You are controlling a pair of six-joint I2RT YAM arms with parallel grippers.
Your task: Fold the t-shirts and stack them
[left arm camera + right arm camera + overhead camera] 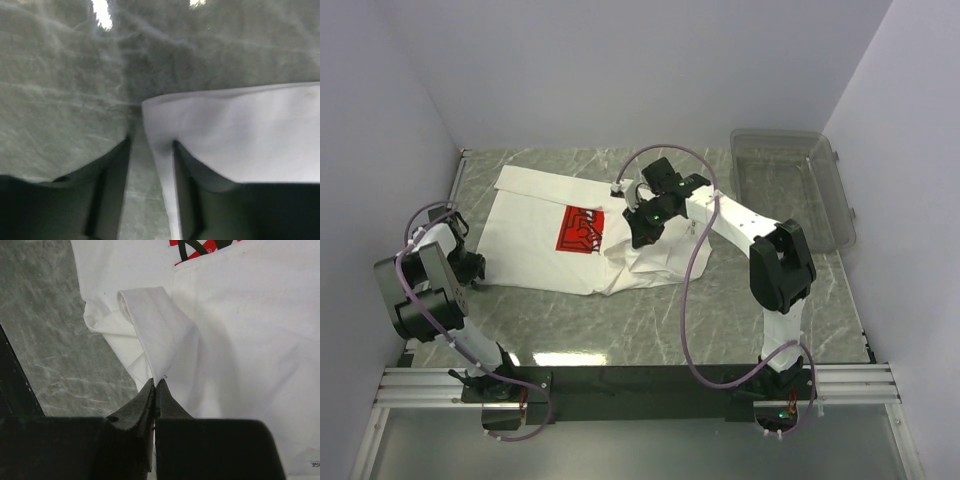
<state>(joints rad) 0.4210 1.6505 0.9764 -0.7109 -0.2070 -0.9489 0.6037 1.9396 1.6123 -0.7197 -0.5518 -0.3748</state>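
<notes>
The white t-shirt point(535, 215) lies spread on the marble table, its red square print point(580, 230) near the middle. Its right part is bunched and folded over. My right gripper point(642, 228) sits over that bunched part, right of the print. In the right wrist view it point(156, 382) is shut on a lifted fold of the white shirt point(240, 340), with the print's edge point(200, 247) at the top. My left gripper point(472, 268) is at the shirt's near left corner. In the left wrist view it point(150, 142) is open, its fingers straddling the shirt's edge point(240, 135).
A clear grey plastic bin point(790, 185) stands at the back right of the table. White walls close in the table on the left, back and right. A metal rail point(640, 385) runs along the near edge.
</notes>
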